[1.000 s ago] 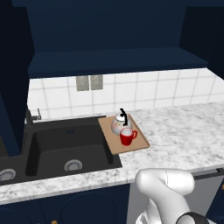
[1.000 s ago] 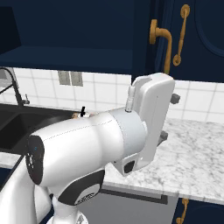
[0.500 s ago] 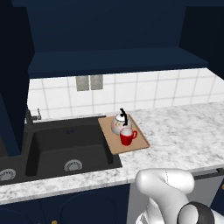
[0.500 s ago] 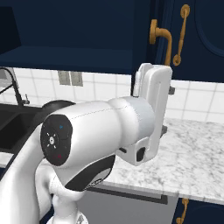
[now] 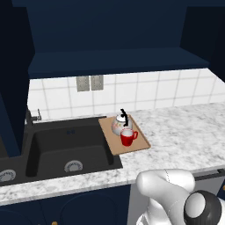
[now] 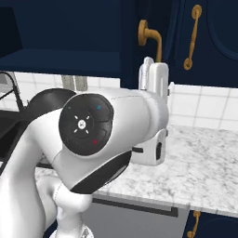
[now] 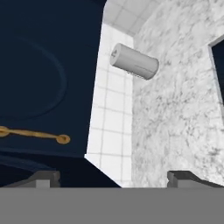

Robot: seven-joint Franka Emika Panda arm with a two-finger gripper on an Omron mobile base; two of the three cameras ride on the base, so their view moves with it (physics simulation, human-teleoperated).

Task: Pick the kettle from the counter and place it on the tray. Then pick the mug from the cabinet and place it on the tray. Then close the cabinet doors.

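Kitchen counter (image 5: pixel 176 132) of speckled stone runs under a blue cabinet. The hand (image 7: pixel 113 177) is empty, fingers wide apart, near a cabinet door (image 7: pixel 43 78). That door looks stiff and heavy; push its flat face. Kettle (image 5: pixel 120 124) and mug (image 5: pixel 128 137) sit on the tray (image 5: pixel 136 144).

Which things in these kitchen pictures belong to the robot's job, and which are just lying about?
Job:
kettle
mug
tray
counter
cabinet
cabinet door
open gripper

Lying about:
sink
tap
grey cylinder
wall sockets
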